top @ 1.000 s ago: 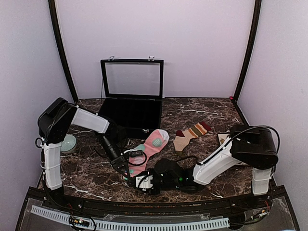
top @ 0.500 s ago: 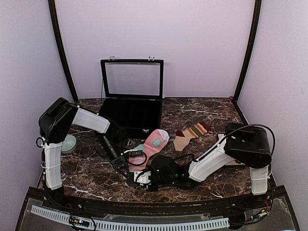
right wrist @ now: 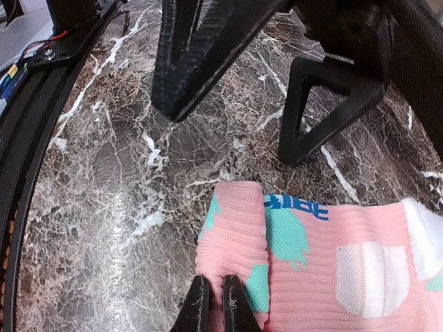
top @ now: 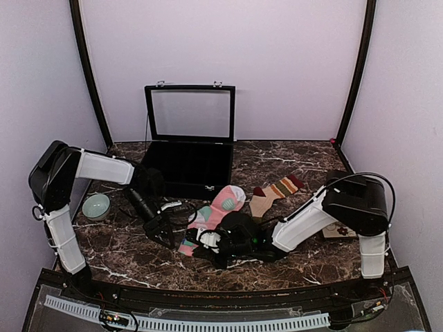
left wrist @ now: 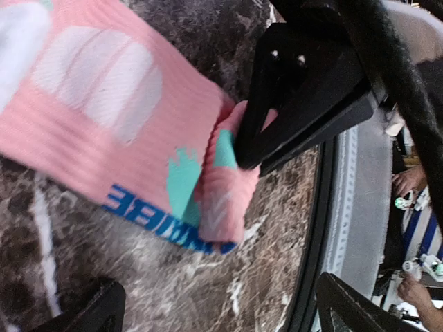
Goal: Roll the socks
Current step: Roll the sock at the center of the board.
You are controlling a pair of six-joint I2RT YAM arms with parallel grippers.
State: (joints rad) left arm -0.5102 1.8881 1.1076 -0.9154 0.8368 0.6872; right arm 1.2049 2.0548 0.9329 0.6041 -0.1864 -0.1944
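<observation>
Your right hand (right wrist: 214, 304) is pinched almost shut on the pink sock (right wrist: 315, 266). Its two fingers (right wrist: 197, 311) squeeze the edge of a fold at the end of the sock, where the cloth is turned over on itself once. The pink sock lies on the counter (top: 124, 256) in the low middle of the top view. Its folded end points down and left in the frame, and its other end points up and right. You can see mint patches, white patches and blue letters near the fold. Your left hand (left wrist: 218, 290) is wide open and holds nothing. Its two fingers stand far apart over the counter, just past the folded end of the sock. In the top view, the left hand sits on the left side of the sock and the right hand sits at its lower end. The tan sock (top: 274, 193) with stripes lies flat just to the right of the pink one, a bit higher in the frame, and both hands are away from it. A black case (top: 188, 166) stands open behind the socks in the middle of the frame. A small green bowl (top: 96, 206) sits at the left.
</observation>
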